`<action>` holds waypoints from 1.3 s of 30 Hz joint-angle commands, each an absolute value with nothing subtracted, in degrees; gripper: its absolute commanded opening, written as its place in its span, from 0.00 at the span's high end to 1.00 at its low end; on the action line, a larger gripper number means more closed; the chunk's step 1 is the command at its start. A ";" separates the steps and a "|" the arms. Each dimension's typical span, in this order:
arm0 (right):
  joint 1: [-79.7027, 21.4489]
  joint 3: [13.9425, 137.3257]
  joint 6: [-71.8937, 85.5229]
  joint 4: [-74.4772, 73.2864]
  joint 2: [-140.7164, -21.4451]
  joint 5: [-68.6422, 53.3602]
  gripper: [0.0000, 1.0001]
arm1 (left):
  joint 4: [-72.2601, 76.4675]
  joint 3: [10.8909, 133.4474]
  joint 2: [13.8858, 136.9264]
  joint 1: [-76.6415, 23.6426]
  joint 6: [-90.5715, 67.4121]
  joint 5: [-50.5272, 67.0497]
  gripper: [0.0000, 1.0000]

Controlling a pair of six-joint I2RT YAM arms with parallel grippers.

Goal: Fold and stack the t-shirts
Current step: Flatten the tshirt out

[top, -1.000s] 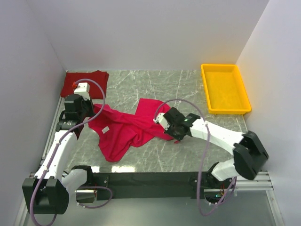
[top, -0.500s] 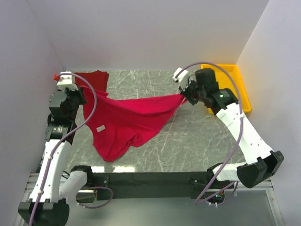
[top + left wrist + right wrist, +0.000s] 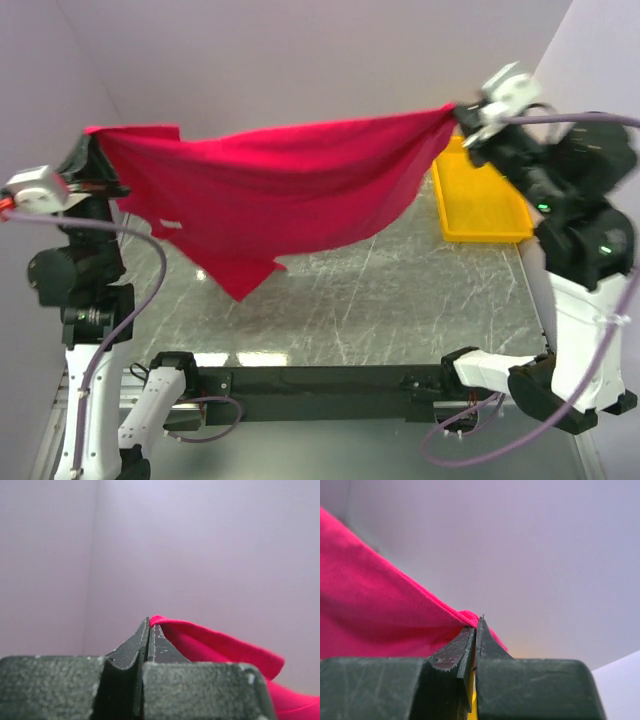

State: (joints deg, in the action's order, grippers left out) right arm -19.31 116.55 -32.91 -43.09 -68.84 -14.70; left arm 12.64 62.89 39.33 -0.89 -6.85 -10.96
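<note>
Left pincer (image 3: 92,140), at 10 o'clock in the top view, is pressing shut on one corner of the shirt (image 3: 290,185). The wrist view is showing only a thin cloth edge caught at the tips.

The shirt is hanging in the air over the bench (image 3: 400,310), stretched between both arms. Its top edge is sagging slightly and a loose flap is drooping toward 7 o'clock.

Right pincer (image 3: 458,112), at 2 o'clock, is pinching the opposite corner above the tray (image 3: 485,215).

Judgement: the shirt is being spread for laying flat.
- Lower both arms level and together.
- Let the drooping flap touch the bench first, then drag toward 6 o'clock to smooth it.
- Keep the pull gentle, since the grips look shallow.
- Stay clear of the tray rim.
</note>
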 commanded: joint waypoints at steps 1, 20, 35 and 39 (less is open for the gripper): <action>-18.19 127.50 -27.78 -40.77 -70.92 -15.03 1.00 | 20.65 68.11 38.85 -0.62 -3.53 -13.53 0.99; -17.67 102.86 -14.24 -37.46 -67.93 -21.62 1.00 | 16.09 63.49 44.47 -0.62 -7.81 -10.37 0.99; -16.79 76.54 -15.73 -27.06 -96.10 -21.79 1.00 | 21.27 35.87 59.48 -0.70 -17.05 -8.96 0.99; -16.87 82.78 -13.45 -28.47 -106.42 -22.15 1.00 | 22.24 34.19 63.10 -0.79 -18.28 -10.63 0.99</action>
